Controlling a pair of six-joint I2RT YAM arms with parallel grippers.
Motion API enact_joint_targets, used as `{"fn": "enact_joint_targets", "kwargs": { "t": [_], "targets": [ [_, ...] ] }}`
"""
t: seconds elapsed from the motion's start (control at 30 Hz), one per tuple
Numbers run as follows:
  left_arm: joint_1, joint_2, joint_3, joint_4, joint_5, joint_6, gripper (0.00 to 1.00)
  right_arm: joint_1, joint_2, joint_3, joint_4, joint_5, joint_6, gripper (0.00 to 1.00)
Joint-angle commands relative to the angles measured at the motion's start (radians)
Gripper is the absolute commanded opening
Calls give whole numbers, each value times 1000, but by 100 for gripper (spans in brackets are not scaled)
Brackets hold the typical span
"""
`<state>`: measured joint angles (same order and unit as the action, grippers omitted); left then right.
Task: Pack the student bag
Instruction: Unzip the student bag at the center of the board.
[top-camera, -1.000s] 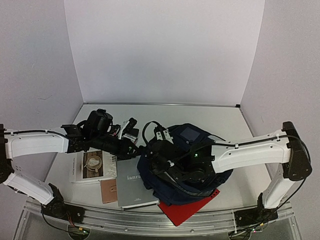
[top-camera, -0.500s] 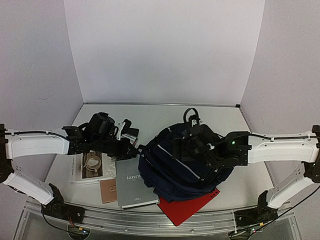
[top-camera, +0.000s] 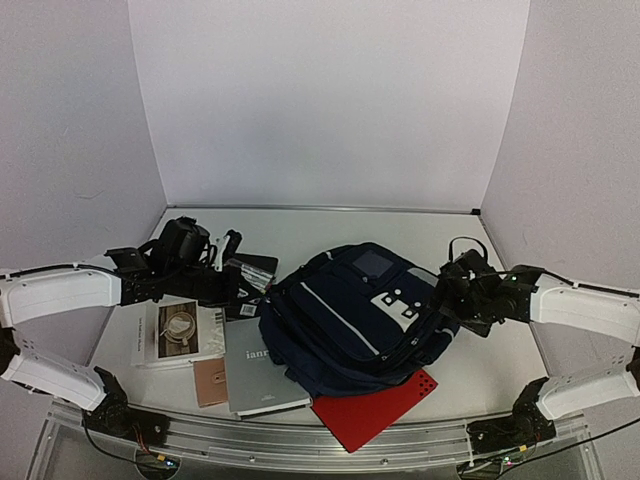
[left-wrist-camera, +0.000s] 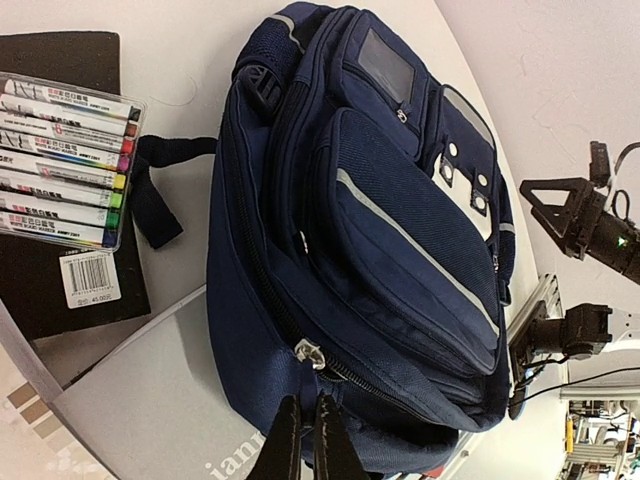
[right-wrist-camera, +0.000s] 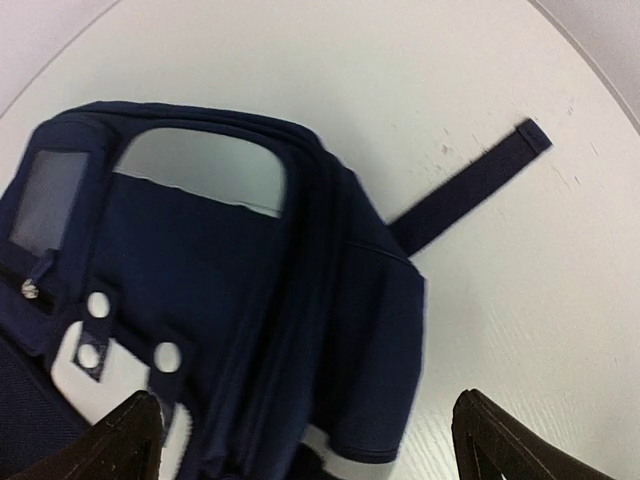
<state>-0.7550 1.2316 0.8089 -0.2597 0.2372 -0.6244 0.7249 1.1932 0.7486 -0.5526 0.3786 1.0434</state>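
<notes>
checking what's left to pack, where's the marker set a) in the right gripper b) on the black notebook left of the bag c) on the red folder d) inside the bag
b: the marker set lies on the black notebook, outside the student bag.

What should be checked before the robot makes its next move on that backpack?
1. Is the right gripper free? Ok: its jaws are wide open and hold nothing.
2. Does the left gripper have a grip? It is shut just below the zipper pull; whether it pinches fabric, cannot tell.
3. Is the student bag open for packing? Not ok: the zippers in view look closed.
4. Is the marker set reachable? Ok: it lies uncovered beside the bag.
5. Are the grey book and the red folder free? Not ok: the bag lies partly on both.
</notes>
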Motion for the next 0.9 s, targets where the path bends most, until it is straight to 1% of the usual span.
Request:
{"fn": "enact_joint_targets", "kwargs": {
  "t": [0.0,0.07,0.13,0.23,0.37,0.43,0.57,0.73,0.8,0.87],
  "targets": [
    [17,-54,24,-29,9,40,0,-12,-10,-62,-18,-66,84,98],
    [17,-52,30,-39,25,55,0,-11,-4,-91,40,-100,88,97],
    [17,-43,37,-46,50,72,0,-11,10,-109,116,-129,80,92],
    [17,-21,49,-50,107,104,0,-11,54,-110,242,-166,45,80],
    [13,-7,51,-19,210,130,0,-11,153,-76,370,-166,-4,58],
    [-6,-3,56,-10,236,135,0,-15,225,-32,416,-153,-51,52],
    [-70,19,70,18,240,118,0,-80,366,90,482,-156,-185,49],
    [-176,75,69,159,221,20,0,-210,494,251,577,-239,-380,48],
    [-229,116,97,203,178,-6,0,-232,526,319,571,-242,-459,49],
    [-266,170,139,221,143,-20,0,-235,538,384,537,-238,-527,54]
  ]
}}
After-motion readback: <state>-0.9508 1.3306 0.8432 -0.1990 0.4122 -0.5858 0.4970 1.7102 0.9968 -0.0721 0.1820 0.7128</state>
